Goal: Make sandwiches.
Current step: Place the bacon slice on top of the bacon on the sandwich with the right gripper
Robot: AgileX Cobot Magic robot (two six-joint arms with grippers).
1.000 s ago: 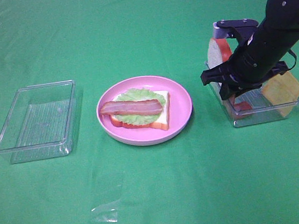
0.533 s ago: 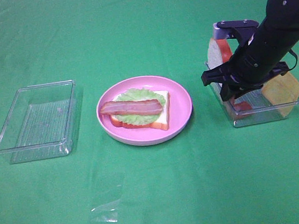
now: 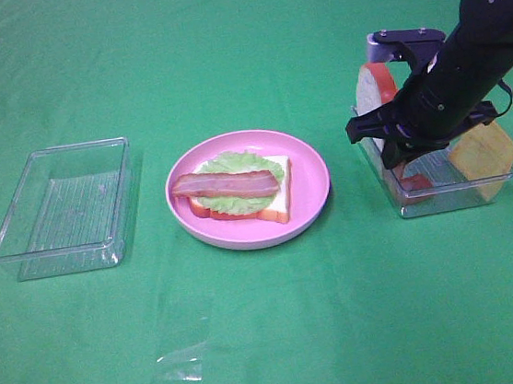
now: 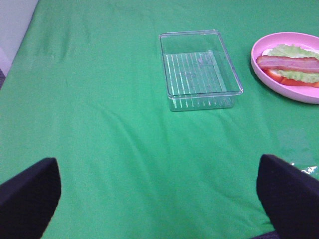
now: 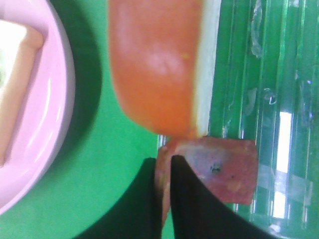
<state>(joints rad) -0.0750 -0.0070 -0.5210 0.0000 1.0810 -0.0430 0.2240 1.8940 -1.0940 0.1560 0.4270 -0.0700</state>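
On the pink plate (image 3: 316,185) lies an open sandwich (image 3: 237,187): a white bread slice, lettuce and a bacon strip (image 4: 289,63) on top. My right gripper (image 3: 400,162) reaches down into the clear tray (image 3: 443,199) on the right. In the right wrist view its fingers (image 5: 199,209) are pinched on the edge of the red slice (image 5: 219,169). A bread slice (image 5: 154,64) stands on edge just beside it, and a yellow cheese square (image 3: 482,155) leans at the tray's far end. My left gripper (image 4: 159,199) hovers open over bare cloth, nothing in it.
An empty clear tray (image 3: 64,209) sits left of the plate on the green cloth. A scrap of clear film (image 3: 180,377) lies near the front edge. The plate's rim (image 5: 45,129) is close to the right tray.
The right gripper's jaws have closed onto the red slice's edge inside the tray. The left arm and the plate have not moved.
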